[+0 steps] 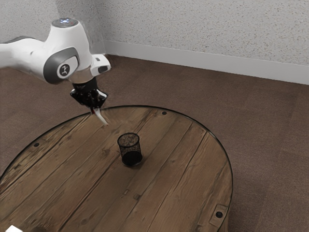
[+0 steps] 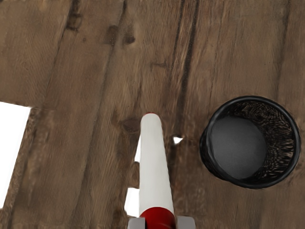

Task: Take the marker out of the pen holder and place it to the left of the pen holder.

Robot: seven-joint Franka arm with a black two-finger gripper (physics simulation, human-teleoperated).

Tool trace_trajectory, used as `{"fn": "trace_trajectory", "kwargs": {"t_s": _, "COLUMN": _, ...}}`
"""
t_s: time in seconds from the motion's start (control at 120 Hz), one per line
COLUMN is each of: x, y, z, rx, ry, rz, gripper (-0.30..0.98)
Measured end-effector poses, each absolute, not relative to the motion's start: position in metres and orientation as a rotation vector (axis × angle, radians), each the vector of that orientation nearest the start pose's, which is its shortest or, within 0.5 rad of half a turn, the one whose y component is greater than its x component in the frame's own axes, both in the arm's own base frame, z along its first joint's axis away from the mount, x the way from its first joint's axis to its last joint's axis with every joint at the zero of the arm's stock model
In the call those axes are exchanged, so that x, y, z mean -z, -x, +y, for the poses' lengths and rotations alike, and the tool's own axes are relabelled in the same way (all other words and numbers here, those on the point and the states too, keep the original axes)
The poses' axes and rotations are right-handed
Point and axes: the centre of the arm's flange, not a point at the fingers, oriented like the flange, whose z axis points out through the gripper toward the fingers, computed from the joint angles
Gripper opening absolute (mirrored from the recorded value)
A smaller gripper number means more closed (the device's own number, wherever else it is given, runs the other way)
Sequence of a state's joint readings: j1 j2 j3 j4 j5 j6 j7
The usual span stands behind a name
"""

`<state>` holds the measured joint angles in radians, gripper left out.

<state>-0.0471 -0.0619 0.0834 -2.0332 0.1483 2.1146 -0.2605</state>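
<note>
My gripper (image 1: 92, 107) is up at the far left part of the table in the exterior view, shut on the marker (image 1: 100, 117), whose white body slants down from it. The black mesh pen holder (image 1: 130, 150) stands upright on the table, apart from the marker. In the wrist view, the gripper (image 2: 161, 223) has a fingertip on each side of the red end of the marker (image 2: 155, 167). Beside it, the pen holder (image 2: 240, 148) shows its open top and bare dark bottom.
The round wooden table (image 1: 169, 164) has a dark rim. A white object (image 1: 13, 229) lies at the exterior view's lower left corner. The wrist view has a white patch (image 2: 12, 148) on the far side of the marker from the pen holder.
</note>
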Motion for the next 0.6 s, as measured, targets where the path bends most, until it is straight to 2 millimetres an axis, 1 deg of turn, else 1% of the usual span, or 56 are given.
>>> {"fn": "trace_trajectory", "kwargs": {"t_s": 0.075, "x": -0.465, "y": -0.551, "z": 0.089, "rx": 0.151, "ry": 2.968, "rz": -0.491, "gripper": -0.1}}
{"fn": "trace_trajectory", "kwargs": {"t_s": 0.117, "x": -0.449, "y": -0.556, "z": 0.12, "rx": 0.103, "ry": 2.95, "rz": -0.561, "gripper": -0.1}}
{"fn": "trace_trajectory", "kwargs": {"t_s": 0.142, "x": -0.438, "y": -0.557, "z": 0.136, "rx": 0.071, "ry": 2.941, "rz": -0.597, "gripper": -0.1}}
{"fn": "trace_trajectory", "kwargs": {"t_s": 0.167, "x": -0.427, "y": -0.559, "z": 0.145, "rx": 0.044, "ry": 2.938, "rz": -0.613, "gripper": -0.1}}
{"fn": "trace_trajectory", "kwargs": {"t_s": 0.183, "x": -0.42, "y": -0.561, "z": 0.144, "rx": 0.031, "ry": 2.939, "rz": -0.606, "gripper": -0.1}}
{"fn": "trace_trajectory", "kwargs": {"t_s": 0.2, "x": -0.415, "y": -0.565, "z": 0.137, "rx": 0.021, "ry": 2.943, "rz": -0.585, "gripper": -0.1}}
{"fn": "trace_trajectory", "kwargs": {"t_s": 0.267, "x": -0.393, "y": -0.581, "z": 0.085, "rx": -0.007, "ry": 2.968, "rz": -0.438, "gripper": -0.1}}
{"fn": "trace_trajectory", "kwargs": {"t_s": 0.283, "x": -0.389, "y": -0.583, "z": 0.075, "rx": -0.009, "ry": 2.973, "rz": -0.412, "gripper": -0.1}}
{"fn": "trace_trajectory", "kwargs": {"t_s": 0.308, "x": -0.385, "y": -0.585, "z": 0.066, "rx": -0.013, "ry": 2.977, "rz": -0.389, "gripper": -0.1}}
{"fn": "trace_trajectory", "kwargs": {"t_s": 0.342, "x": -0.38, "y": -0.586, "z": 0.063, "rx": -0.018, "ry": 2.981, "rz": -0.381, "gripper": -0.1}}
{"fn": "trace_trajectory", "kwargs": {"t_s": 0.492, "x": -0.357, "y": -0.591, "z": 0.066, "rx": -0.044, "ry": 2.989, "rz": -0.385, "gripper": -0.1}}
{"fn": "trace_trajectory", "kwargs": {"t_s": 0.558, "x": -0.351, "y": -0.593, "z": 0.066, "rx": -0.042, "ry": 2.989, "rz": -0.385, "gripper": -0.1}}
{"fn": "trace_trajectory", "kwargs": {"t_s": 0.6, "x": -0.35, "y": -0.593, "z": 0.066, "rx": -0.038, "ry": 2.991, "rz": -0.387, "gripper": -0.08}}
